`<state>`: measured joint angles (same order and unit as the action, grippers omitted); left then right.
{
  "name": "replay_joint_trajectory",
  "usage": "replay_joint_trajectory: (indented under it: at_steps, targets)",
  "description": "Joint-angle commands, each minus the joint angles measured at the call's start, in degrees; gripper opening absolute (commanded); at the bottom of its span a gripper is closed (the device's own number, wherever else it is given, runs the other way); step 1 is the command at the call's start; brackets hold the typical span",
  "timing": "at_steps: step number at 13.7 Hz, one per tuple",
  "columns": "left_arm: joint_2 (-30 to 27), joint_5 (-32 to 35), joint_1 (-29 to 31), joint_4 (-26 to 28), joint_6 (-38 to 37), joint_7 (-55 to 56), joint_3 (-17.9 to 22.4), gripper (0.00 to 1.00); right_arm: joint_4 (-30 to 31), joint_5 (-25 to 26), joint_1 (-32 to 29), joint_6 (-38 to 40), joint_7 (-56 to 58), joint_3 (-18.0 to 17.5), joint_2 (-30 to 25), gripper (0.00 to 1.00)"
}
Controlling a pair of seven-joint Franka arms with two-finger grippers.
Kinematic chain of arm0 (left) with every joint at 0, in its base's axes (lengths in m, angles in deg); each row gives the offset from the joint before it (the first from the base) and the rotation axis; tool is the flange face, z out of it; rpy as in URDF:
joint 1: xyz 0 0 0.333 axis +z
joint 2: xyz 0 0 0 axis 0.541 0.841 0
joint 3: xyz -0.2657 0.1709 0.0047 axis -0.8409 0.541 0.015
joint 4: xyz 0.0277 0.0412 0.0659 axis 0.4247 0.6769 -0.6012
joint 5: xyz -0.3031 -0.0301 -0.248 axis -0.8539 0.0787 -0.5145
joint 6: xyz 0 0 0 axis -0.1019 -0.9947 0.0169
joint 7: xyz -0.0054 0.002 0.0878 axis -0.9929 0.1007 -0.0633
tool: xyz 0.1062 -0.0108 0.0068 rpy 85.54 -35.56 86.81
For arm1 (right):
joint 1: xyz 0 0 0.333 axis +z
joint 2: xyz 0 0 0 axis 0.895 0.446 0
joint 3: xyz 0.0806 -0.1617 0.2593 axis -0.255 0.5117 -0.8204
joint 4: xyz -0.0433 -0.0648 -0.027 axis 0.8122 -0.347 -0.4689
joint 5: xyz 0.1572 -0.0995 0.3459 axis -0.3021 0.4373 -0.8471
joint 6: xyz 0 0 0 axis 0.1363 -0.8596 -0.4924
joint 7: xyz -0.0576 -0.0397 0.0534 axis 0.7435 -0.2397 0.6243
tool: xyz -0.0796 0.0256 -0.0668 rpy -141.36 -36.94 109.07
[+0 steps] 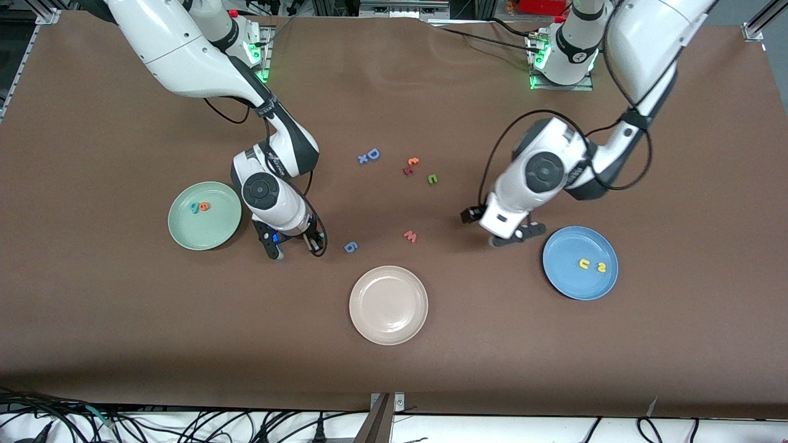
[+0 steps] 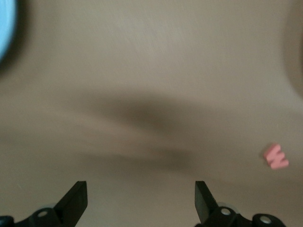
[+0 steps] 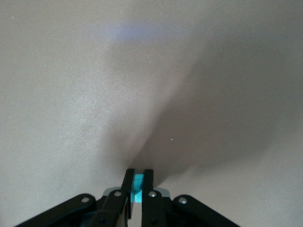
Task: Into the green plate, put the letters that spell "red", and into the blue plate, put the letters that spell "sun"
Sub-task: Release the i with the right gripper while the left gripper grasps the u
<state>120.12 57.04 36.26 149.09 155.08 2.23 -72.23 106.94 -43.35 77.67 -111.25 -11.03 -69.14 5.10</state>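
The green plate [image 1: 184,231] holds a teal "d" [image 1: 195,207] and an orange "e" [image 1: 205,207]. Beside it, low over the table, my right gripper [image 1: 294,243] is shut on a small thin teal letter [image 3: 138,182], the "r". Its fingers [image 3: 127,182] pinch it from both sides. The blue plate [image 1: 569,280] holds a yellow "u" [image 1: 583,264] and a yellow "s" [image 1: 601,267]. A green "n" [image 1: 433,179] lies mid-table. My left gripper [image 1: 516,234] hangs open and empty over bare table [image 2: 139,189] next to the blue plate [image 2: 4,28].
A white plate [image 1: 388,304] sits nearest the front camera. A blue "g" [image 1: 351,247] and a red "w" [image 1: 410,236] [image 2: 276,156] lie between the grippers. A blue "D" [image 1: 369,155] and dark red letters [image 1: 411,166] lie nearer the bases.
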Motion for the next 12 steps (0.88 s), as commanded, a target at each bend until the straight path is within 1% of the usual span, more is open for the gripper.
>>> replay_joint_trajectory:
  at_steps: [1,3,6,8,9,12]
  targets:
    - [-1.81,3.05,-4.55,3.85,2.77,7.91,0.28,0.99,-0.94,0.95,0.08,5.25,2.34,0.52,-2.52,0.00]
    - [-1.02,3.13,-7.54,5.52,5.75,11.60,0.28,0.99,-1.99,0.61,-1.15,13.15,6.29,0.69,-5.42,0.00]
    - [-0.66,3.13,-10.71,6.06,6.74,14.60,0.37,0.99,-1.21,0.08,-3.87,21.16,12.80,0.78,-9.38,0.00]
    - [-0.84,3.31,-11.94,7.98,9.18,16.09,0.37,0.98,-0.68,0.08,-6.41,26.44,18.33,0.78,-11.23,0.00]
    - [-0.92,4.88,-12.38,9.21,10.59,17.49,0.37,0.98,0.28,0.08,-7.82,27.59,21.23,0.78,-12.37,0.00]
    - [0.47,12.08,-12.65,11.24,13.67,23.99,0.28,0.98,5.81,-0.01,-12.39,27.08,31.42,0.87,-15.62,0.00]
